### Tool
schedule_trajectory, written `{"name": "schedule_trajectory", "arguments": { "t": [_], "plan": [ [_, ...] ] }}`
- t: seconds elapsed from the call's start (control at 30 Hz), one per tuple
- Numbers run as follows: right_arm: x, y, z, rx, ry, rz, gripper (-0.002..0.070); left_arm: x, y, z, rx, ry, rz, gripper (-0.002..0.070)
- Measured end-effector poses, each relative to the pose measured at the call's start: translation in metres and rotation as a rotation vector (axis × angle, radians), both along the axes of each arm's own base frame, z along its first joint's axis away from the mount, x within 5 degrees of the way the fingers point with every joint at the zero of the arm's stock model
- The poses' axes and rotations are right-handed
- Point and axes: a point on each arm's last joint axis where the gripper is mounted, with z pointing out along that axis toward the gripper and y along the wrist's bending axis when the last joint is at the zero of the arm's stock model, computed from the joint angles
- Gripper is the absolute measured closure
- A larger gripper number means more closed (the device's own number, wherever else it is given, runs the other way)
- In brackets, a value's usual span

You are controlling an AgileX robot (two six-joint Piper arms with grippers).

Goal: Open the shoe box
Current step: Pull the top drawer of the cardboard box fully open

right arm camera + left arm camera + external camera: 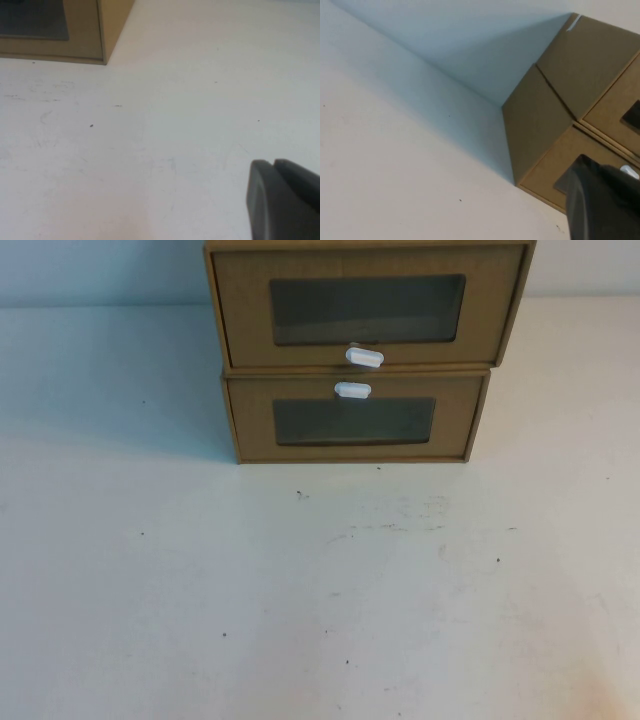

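Observation:
Two brown cardboard shoe boxes stand stacked at the back of the white table (320,590). The upper box (365,305) and the lower box (350,420) each have a dark window and a white handle, the upper handle (364,357) just above the lower handle (352,390). Both fronts sit flush and closed. Neither arm shows in the high view. My left gripper (600,200) is a dark mass near the lower box's (535,125) front left corner. My right gripper (275,167) hovers over bare table, shut and empty, well clear of the lower box's corner (80,30).
White tabletop with small dark specks and faint scuff marks (400,525) stretches in front of the boxes. A pale wall (100,270) runs behind them.

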Motion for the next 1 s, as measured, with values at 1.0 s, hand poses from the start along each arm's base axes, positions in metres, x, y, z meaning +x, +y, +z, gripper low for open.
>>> {"name": "schedule_trajectory", "arguments": {
  "t": [1.0],
  "plan": [
    [0.000,0.001,0.000,0.026,0.000,0.002,0.0689,0.144,-0.049,0.206,0.542,0.281,-0.693,0.0680]
  ]
}}
